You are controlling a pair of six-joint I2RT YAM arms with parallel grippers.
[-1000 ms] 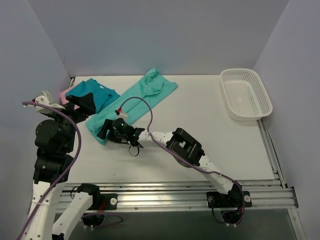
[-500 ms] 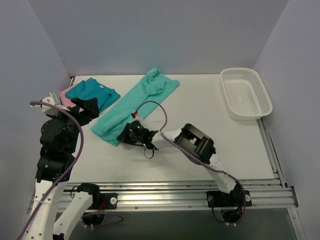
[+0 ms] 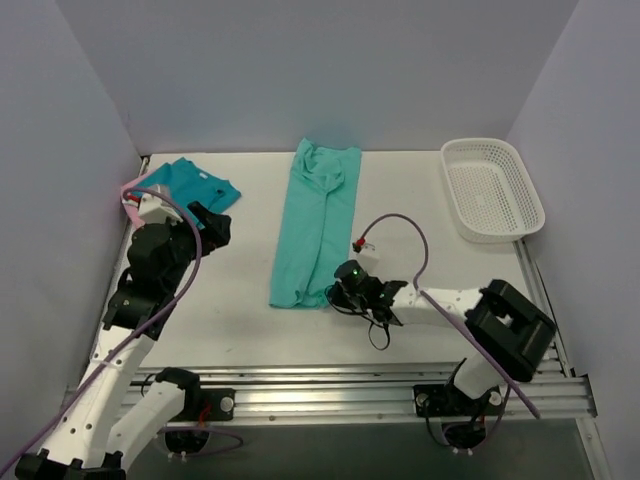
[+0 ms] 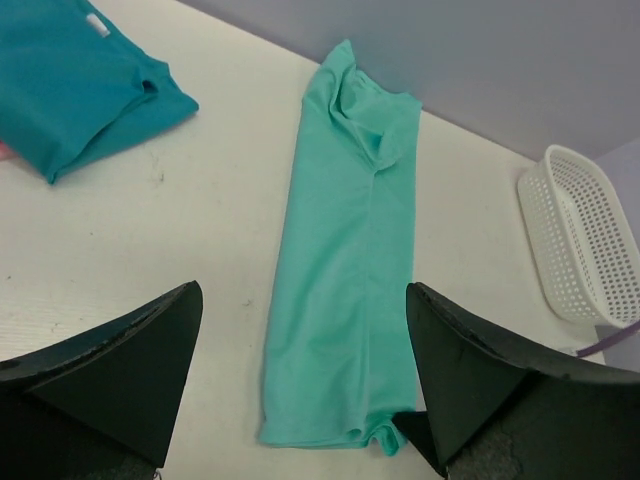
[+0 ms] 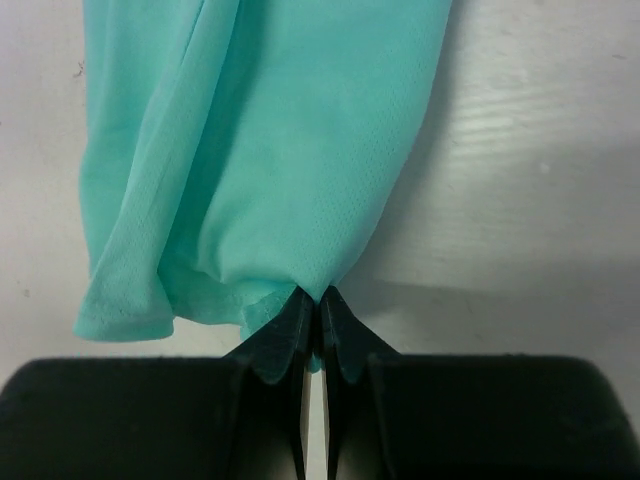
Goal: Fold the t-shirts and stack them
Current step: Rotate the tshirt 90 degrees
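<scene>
Dragged by the right gripper [image 5: 320, 302], the green tee [image 3: 315, 225] now lies straight down the table [image 3: 420, 230] instead of diagonally, its near hem corner pinched in the closed fingers. The left gripper [image 4: 300, 300] hangs wide open near the folded teal tee [image 3: 190, 185] and the pink tee [image 3: 128, 192], far left.

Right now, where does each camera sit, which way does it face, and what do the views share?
Top: above and behind, looking down on the table; both arms show.
Left wrist: raised at left, facing across the table; the open left gripper shows, basket at right.
Right wrist: low, facing the green tee's hem; the shut right gripper pinches it.
Shared: all see the green tee.
</scene>
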